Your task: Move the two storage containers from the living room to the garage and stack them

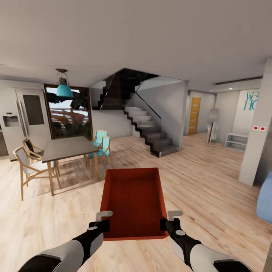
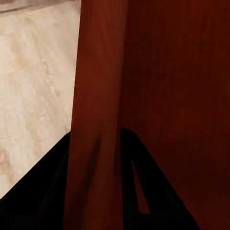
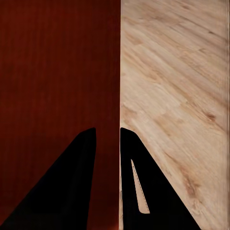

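Note:
I hold one orange-red storage container level in front of me, above the light wood plank floor. My left gripper is shut on its left wall and my right gripper on its right wall. In the left wrist view the red wall runs between the black fingers of the left gripper. In the right wrist view the right gripper pinches the thin wall edge, with the container's inside to one side. The container looks empty. The garage is out of view.
A dining table with chairs stands ahead on the left, with a fridge behind it. A staircase rises at centre. An orange door is just right of it, with a white column and a blue sofa edge at far right.

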You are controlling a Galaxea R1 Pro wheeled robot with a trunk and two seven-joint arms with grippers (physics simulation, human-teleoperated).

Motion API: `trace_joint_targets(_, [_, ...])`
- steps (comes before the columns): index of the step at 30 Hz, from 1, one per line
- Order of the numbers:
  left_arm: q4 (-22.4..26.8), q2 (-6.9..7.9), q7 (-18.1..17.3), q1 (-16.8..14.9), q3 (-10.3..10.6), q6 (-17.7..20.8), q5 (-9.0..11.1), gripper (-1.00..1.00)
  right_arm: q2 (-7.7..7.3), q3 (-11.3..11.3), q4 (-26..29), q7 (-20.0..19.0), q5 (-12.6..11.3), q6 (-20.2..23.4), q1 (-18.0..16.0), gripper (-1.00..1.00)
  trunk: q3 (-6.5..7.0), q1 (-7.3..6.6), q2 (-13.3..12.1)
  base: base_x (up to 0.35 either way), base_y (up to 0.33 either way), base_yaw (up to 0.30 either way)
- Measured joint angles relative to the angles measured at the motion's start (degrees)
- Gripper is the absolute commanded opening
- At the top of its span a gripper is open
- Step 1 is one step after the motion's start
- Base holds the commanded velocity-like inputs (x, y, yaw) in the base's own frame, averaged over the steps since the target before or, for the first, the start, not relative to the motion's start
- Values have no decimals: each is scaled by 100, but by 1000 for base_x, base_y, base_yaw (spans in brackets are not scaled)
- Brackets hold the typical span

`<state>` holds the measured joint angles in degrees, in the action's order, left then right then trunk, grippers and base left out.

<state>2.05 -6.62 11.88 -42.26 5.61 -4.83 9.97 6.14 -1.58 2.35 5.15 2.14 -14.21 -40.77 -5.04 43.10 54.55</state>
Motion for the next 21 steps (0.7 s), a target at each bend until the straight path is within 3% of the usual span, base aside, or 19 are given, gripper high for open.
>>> trace_joint_targets(21, [-1, 0, 0, 0, 2, 0, 2, -100, -1, -10, 0, -4, -15, 1, 0, -100, 0, 0, 0, 323, 138, -272])
